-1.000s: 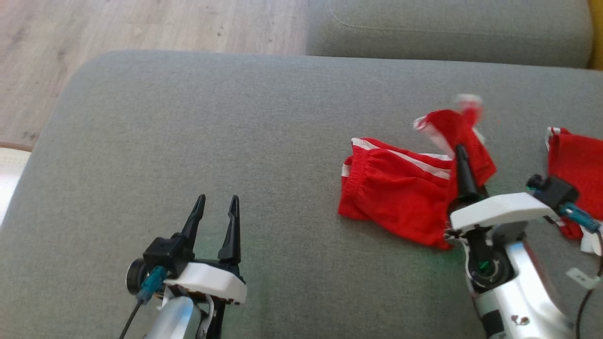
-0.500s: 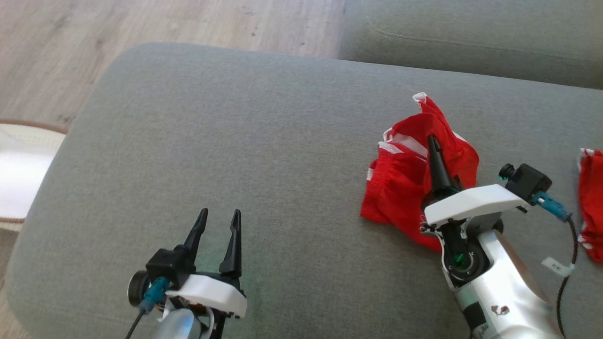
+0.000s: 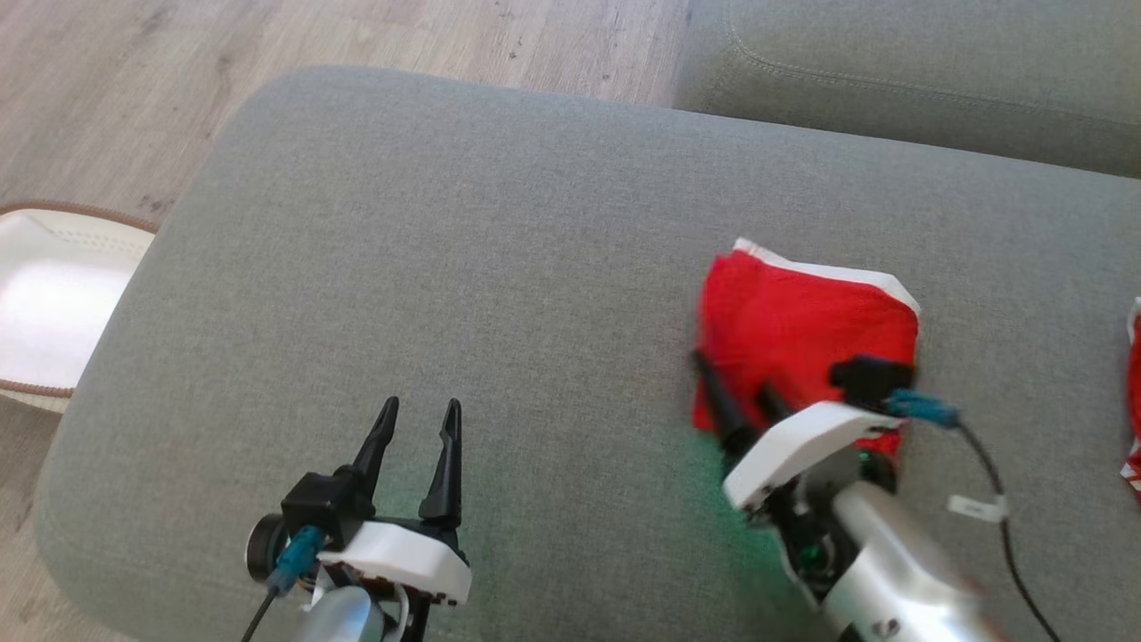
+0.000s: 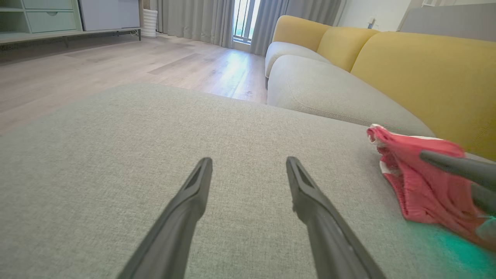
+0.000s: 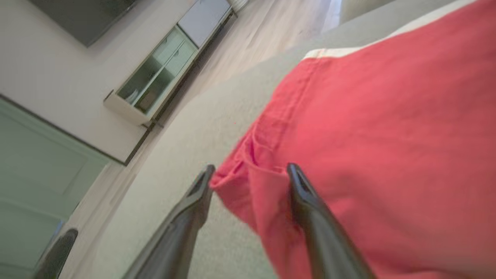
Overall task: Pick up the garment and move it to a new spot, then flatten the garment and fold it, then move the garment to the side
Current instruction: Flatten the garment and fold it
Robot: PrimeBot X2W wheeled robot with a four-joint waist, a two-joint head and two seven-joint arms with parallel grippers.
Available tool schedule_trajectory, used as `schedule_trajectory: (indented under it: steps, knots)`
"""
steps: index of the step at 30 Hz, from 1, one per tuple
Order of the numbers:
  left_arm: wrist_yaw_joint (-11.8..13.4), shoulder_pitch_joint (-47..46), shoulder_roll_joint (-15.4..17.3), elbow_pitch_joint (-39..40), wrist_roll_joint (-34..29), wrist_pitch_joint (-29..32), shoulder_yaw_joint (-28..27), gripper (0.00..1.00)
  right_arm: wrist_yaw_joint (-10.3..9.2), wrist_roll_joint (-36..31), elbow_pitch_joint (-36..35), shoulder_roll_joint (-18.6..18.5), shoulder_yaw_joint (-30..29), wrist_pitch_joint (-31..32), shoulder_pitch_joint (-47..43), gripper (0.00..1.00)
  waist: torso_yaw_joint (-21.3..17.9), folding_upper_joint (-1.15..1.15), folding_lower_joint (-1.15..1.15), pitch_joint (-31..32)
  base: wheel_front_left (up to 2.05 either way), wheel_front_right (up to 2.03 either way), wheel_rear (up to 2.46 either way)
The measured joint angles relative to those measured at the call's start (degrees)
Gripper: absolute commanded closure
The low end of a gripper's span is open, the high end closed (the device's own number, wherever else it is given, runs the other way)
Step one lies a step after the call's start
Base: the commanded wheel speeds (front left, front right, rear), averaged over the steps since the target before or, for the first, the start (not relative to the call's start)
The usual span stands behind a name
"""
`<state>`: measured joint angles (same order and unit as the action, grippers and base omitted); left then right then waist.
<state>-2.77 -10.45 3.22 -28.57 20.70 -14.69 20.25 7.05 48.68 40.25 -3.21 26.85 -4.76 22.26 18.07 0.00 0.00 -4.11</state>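
Observation:
The red garment (image 3: 807, 316) with white trim lies folded in a flat, roughly square shape on the grey cushion (image 3: 499, 250). My right gripper (image 3: 729, 376) hovers at its near left corner. In the right wrist view the right gripper (image 5: 250, 167) stands open, one finger (image 5: 310, 217) over the red cloth (image 5: 379, 147) and the other beside its edge. My left gripper (image 3: 419, 415) is open over bare cushion, well left of the garment. In the left wrist view the left gripper (image 4: 248, 162) is open, with the garment (image 4: 418, 190) at the right.
Another red cloth (image 3: 1134, 401) shows at the right edge of the cushion. A white basket (image 3: 45, 303) sits on the wooden floor (image 3: 267, 36) to the left. A second grey cushion (image 3: 891, 71) lies beyond, with yellow backrests (image 4: 422, 69) behind it.
The head camera has shifted. The garment was bunched and lifted in the shut right gripper; now it lies folded flat, and the right gripper has opened and swung to its near left corner.

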Motion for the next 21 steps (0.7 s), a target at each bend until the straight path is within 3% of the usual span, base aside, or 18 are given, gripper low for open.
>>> schedule_trajectory:
  steps: [4,10,15,21]
  knots:
    - [0.1,0.0,0.1,0.0,0.0,0.0,0.0,0.00,0.00,0.4,0.0,0.0,6.0,2.7,-0.2,0.00,-0.3,0.00,0.00,0.2,0.00,0.00,0.00]
    - [0.3,0.2,0.1,0.0,0.6,0.0,0.1,0.00,0.00,1.3,1.0,0.0,10.0,5.1,-0.5,0.00,-1.4,0.00,0.00,0.6,0.00,0.00,0.00]
    - [0.6,0.3,0.5,0.8,0.6,0.0,0.1,0.00,0.00,1.0,-1.0,-0.5,9.3,0.8,0.0,0.00,-3.2,0.00,0.00,0.9,0.00,0.00,0.00]
    - [0.6,0.3,0.9,4.9,0.5,0.0,-0.8,0.00,0.00,-2.5,-6.4,-5.7,5.9,-6.6,2.1,0.00,-6.4,0.00,0.00,1.3,0.00,0.00,0.00]
